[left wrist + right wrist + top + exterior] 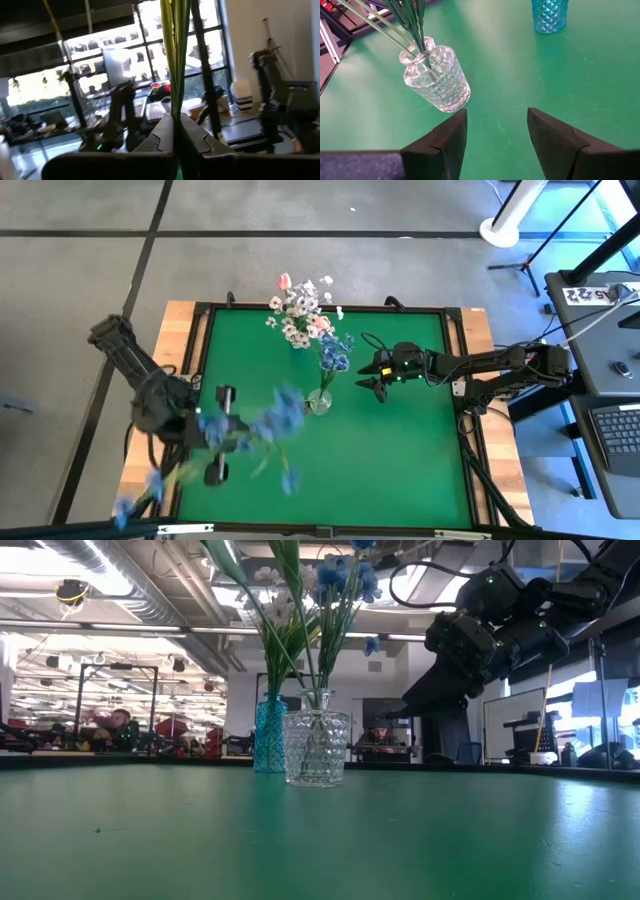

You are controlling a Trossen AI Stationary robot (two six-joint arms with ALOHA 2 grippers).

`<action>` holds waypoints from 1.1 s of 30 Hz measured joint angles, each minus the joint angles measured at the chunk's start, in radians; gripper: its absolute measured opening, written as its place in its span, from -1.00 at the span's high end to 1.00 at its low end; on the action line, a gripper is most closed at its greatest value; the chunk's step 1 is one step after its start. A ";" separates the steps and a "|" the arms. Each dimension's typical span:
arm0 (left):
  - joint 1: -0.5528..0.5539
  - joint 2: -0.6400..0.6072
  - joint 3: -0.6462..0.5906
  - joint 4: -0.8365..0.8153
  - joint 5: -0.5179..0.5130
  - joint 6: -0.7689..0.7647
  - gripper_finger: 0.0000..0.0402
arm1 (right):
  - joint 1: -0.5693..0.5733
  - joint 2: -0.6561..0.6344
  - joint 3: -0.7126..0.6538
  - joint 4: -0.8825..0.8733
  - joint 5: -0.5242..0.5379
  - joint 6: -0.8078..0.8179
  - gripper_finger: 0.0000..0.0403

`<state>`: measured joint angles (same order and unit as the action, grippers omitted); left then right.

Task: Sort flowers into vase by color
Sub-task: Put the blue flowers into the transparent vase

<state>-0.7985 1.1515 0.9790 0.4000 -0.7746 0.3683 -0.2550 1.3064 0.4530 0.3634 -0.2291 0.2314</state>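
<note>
My left gripper (228, 435) is over the table's left part, shut on a bunch of blue flowers (282, 418), which show blurred in the high view. A clear glass vase (319, 401) (437, 80) stands mid-table and holds blue blossom sprays (335, 355). Behind it a teal glass vase (270, 735) (550, 15) holds white and pink flowers (300, 315). My right gripper (378, 377) (497, 135) hangs open just right of the clear vase and touches nothing. My left gripper pinches several thin green stems (176, 100) between its two fingers (160, 137). The stems run on past the fingertips. The bunch is lifted clear of the table, with blue blossoms showing on the table's right of the gripper and more blue (125, 505) behind it near the table's left near corner.
A dark raised frame (330, 308) borders the green table top (400, 460). Green surface lies open on the near and right sides of the vases. In the low view, people sit in the room beyond the table (120, 725).
</note>
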 joint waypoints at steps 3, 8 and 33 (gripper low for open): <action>0.050 -0.085 -0.125 0.023 0.005 -0.041 1.00 | 0.000 0.000 0.000 0.001 0.000 0.000 -0.02; 0.188 -0.221 -0.369 0.189 0.086 -0.122 1.00 | 0.000 0.000 0.000 0.001 0.000 0.004 -0.02; 0.780 -0.001 -0.666 0.707 0.754 -0.415 1.00 | 0.000 0.000 0.000 0.066 0.010 0.025 -0.02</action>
<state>-0.0190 1.1509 0.3130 1.1072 -0.0202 -0.0465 -0.2550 1.3064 0.4531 0.4289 -0.2193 0.2562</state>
